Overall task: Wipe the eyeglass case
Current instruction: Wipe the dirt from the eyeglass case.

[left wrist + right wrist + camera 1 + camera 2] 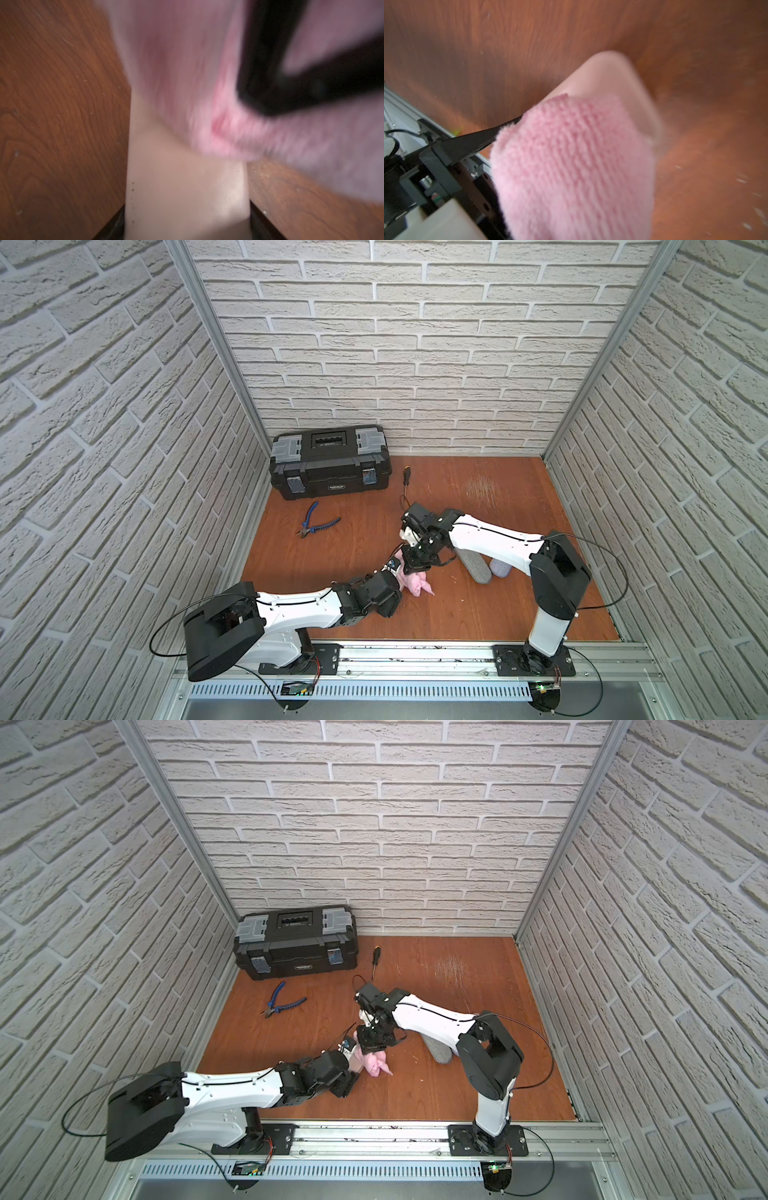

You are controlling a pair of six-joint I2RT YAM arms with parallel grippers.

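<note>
Right wrist view: pink cloth (571, 166) covers the pale eyeglass case (610, 79).

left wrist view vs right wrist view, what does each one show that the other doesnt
Only the left wrist view shows the right hand's black fingers pinching the pink cloth. Only the right wrist view shows the rounded free end of the eyeglass case, the left hand's black finger alongside it, and the metal rail. Both show the cloth draped over the pale case, with the wooden table behind; both are blurred.
</note>
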